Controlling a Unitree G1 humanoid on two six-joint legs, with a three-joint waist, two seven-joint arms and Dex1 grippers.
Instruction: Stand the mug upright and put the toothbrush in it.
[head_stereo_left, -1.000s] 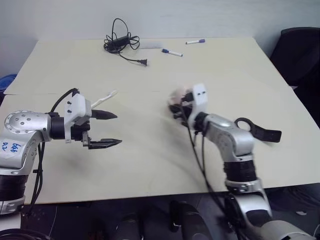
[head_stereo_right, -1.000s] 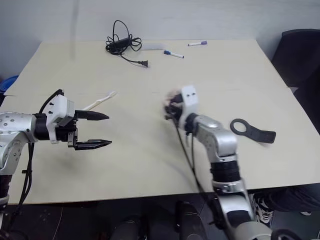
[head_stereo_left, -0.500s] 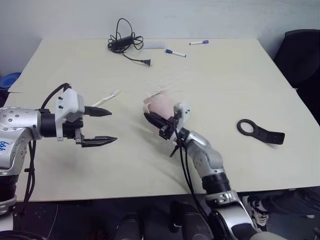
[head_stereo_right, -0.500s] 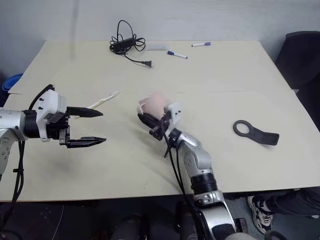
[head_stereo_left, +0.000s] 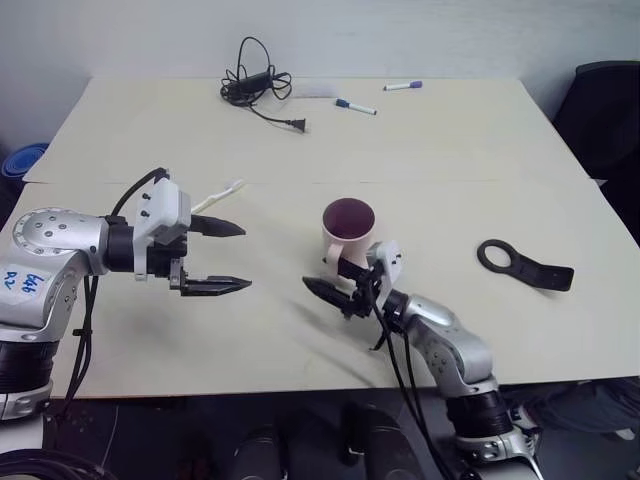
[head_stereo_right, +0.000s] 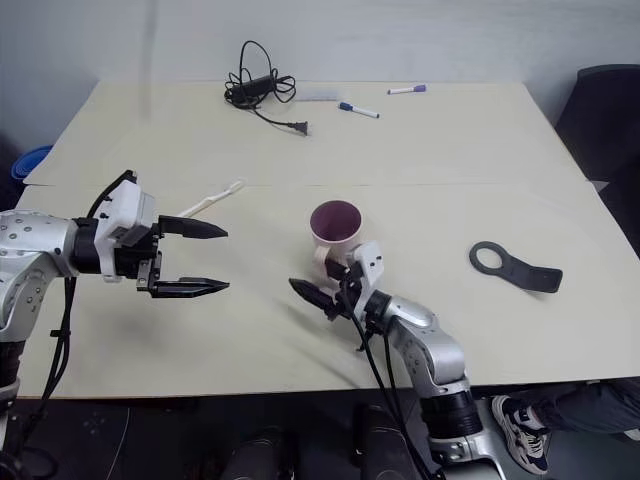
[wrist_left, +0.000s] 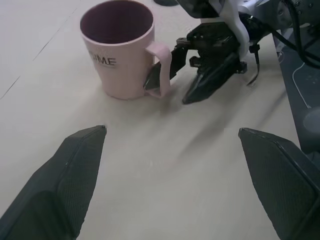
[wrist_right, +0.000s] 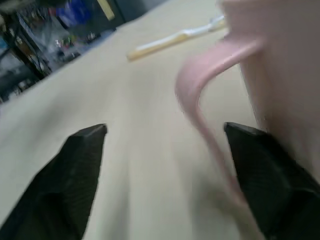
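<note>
The pale pink mug (head_stereo_left: 346, 238) stands upright on the table, its maroon inside facing up and its loop handle (wrist_right: 200, 85) turned toward me. My right gripper (head_stereo_left: 330, 280) is low at the mug's near side, open, with the handle between its spread fingers. My left gripper (head_stereo_left: 240, 258) hovers open to the left of the mug, pointing at it, with nothing between its fingers. The white toothbrush (head_stereo_left: 218, 196) lies flat on the table just beyond the left gripper, which partly hides it.
A black ring-ended tool (head_stereo_left: 522, 264) lies right of the mug. At the table's far edge are a coiled black cable (head_stereo_left: 255, 80) and two marker pens (head_stereo_left: 356, 105) (head_stereo_left: 405, 85). A black chair (head_stereo_left: 605, 105) stands past the right edge.
My right gripper came down and back with the mug, set it upright on the table and opened. The left arm has stayed put.
</note>
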